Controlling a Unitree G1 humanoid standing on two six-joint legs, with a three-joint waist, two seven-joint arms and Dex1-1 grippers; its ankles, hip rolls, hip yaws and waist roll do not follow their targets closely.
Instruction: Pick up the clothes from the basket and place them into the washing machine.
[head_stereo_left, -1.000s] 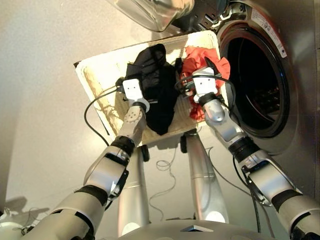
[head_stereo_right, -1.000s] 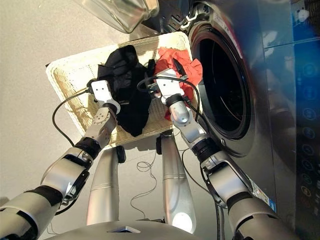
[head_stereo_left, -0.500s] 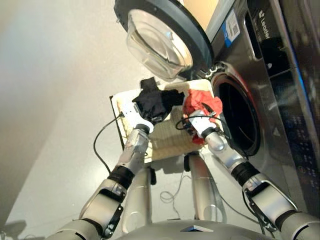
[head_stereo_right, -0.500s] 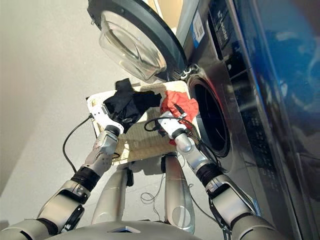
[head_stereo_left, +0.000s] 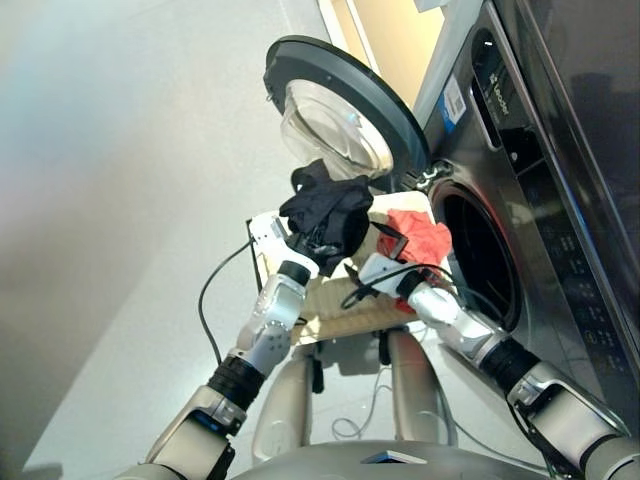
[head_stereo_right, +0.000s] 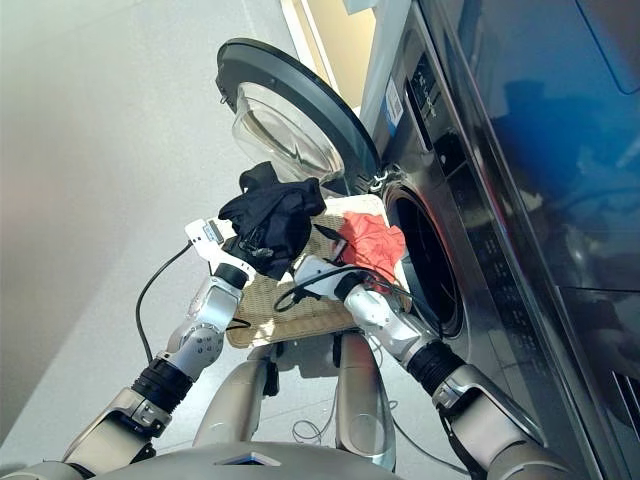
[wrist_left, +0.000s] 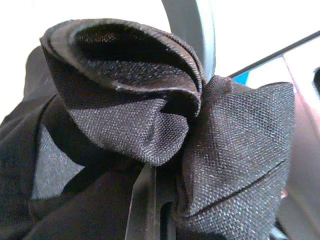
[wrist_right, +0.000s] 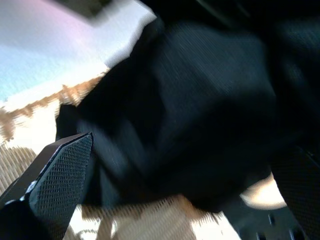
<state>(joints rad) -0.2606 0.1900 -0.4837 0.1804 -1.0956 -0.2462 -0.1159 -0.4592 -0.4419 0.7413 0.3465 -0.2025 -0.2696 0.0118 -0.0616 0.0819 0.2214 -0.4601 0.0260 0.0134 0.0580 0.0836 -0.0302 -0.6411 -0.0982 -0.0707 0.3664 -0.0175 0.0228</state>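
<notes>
Head views: the left gripper (head_stereo_left: 312, 243) is clamping a bunched black garment (head_stereo_left: 325, 212) and holding it clear above the woven basket (head_stereo_right: 285, 310). The garment is hanging as a crumpled mass with no clear long axis; one lobe is pointing up toward the open porthole door (head_stereo_left: 345, 115), and its bulk is drooping toward the basket. The red-orange garment (head_stereo_left: 418, 236) is lying in the basket's end nearest the washing machine (head_stereo_left: 520, 200), just beside the round drum opening (head_stereo_left: 482, 252), with its longer spread running along the basket's wall beside the machine. The right gripper (head_stereo_right: 308, 268) is hovering over the basket between the two garments, just below the black one.

Left wrist view: the black garment (wrist_left: 150, 125) is filling nearly the whole frame, showing a folded hem rolled into a cup and the coarse weave of the cloth, detail that the head views are not giving. The cloth is hiding the gripper's fingers, though a thin dark blade is showing at the fold.

Right wrist view: the two mesh-textured fingers (wrist_right: 62, 167) are standing wide apart with nothing between them. The black garment (wrist_right: 190, 115) is hanging right in front of them, and the basket's weave is showing beneath. The head views are also showing this spread of the fingers.
</notes>
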